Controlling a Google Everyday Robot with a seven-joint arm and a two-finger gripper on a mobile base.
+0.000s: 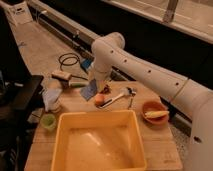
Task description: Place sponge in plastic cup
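View: we have only the camera view, which looks down on a wooden table [161, 141].
Arm: the white arm [145, 65] comes in from the right, bends high over the back of the table and goes down on the left side.
Gripper: the gripper [94, 85] is at the low end of the arm, over the back-left part of the table.
Tool state: narrow, we see it closed on the sponge.
Sponge: the sponge [89, 92] is blue and hangs tilted in the gripper, just beside an orange round thing [100, 99].
Plastic cup: the plastic cup [48, 121] is light green and stands upright at the left edge of the table, just beside the yellow tub [95, 114] and well apart from the sponge.
Front: the yellow tub takes most of the near side.
Right: an orange bowl [148, 105] holds something pale yellow; we cannot tell what.
Middle: a long utensil [117, 96] lies between the orange round thing and the bowl.
Back left: a tan-and-black block [61, 75] lies behind the sponge.
Left: a white crumpled thing [51, 96] lies behind the cup.
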